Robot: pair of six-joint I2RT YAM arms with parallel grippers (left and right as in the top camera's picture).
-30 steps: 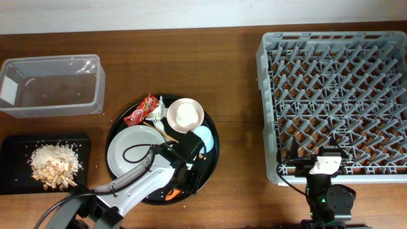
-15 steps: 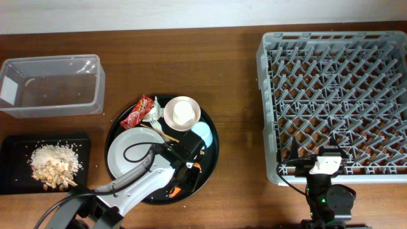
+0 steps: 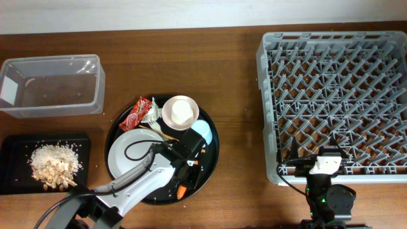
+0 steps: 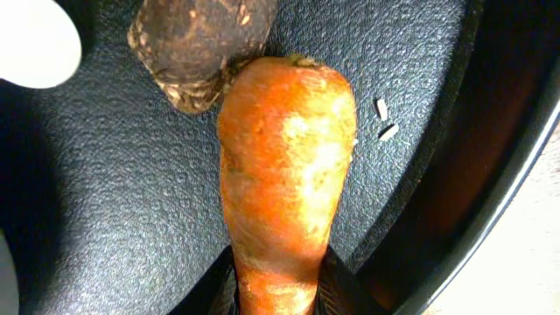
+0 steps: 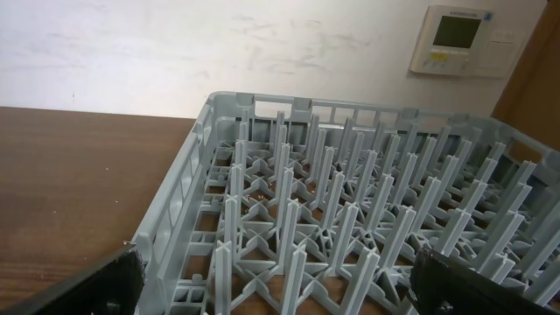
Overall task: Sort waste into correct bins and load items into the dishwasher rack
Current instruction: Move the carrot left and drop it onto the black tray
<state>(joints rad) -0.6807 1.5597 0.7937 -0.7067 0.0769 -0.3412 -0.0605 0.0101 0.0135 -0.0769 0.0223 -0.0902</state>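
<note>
Left end effector (image 4: 278, 296): narrow, 2 fingers (image 4: 343, 282) snug on either side of the small orange carrot (image 4: 284, 175) at its thin end. That reads as a hold!
Carrot's place: near side of the round black tray (image 3: 213, 147), just right of the white round plate (image 3: 124, 149).
Long axis: straight out from the fingers, thick end farthest.
Where it's headed, I'd say: shallow black rectangular tray (image 3: 14, 181), left, well apart.
Nearer arm: left. The right end effector (image 5: 280, 293) gapes wide at the dishwasher rack (image 5: 350, 219).

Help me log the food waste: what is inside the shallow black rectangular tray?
Loose white rice mixed with brown scraps lies heaped in the shallow black tray. The rest of its floor shows bare. Anything beneath the heap is covered, so I cannot tell.
</note>
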